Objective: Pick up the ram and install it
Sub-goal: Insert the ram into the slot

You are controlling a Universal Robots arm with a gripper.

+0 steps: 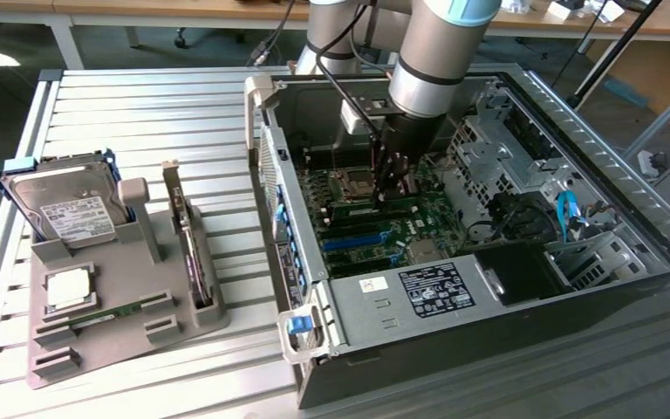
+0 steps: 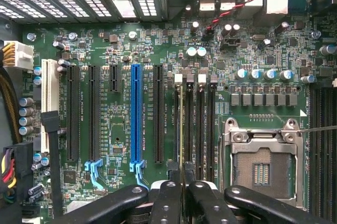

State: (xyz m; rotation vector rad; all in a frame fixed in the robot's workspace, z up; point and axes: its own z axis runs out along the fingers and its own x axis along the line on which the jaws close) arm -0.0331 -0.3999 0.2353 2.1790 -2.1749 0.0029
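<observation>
The ram (image 2: 181, 129) shows edge-on in the wrist view as a thin upright stick, pinched between my dark fingers (image 2: 167, 203). My gripper (image 2: 181, 190) is shut on it. The stick hangs just over the row of black memory slots (image 2: 202, 129), lined up along them, beside the CPU socket (image 2: 260, 166). Whether its lower edge touches a slot I cannot tell. From outside, the gripper (image 1: 391, 194) reaches down into the open computer case (image 1: 268, 175), over the green motherboard (image 1: 422, 231).
A grey holder (image 1: 102, 349) at the exterior view's left carries a silver hard drive (image 1: 67, 209), a dark expansion card (image 1: 189, 253) and another green stick (image 1: 108, 314). Long expansion slots, one blue (image 2: 137, 113), lie beside the memory slots. Drive cages and cables (image 1: 568, 218) crowd the case's far side.
</observation>
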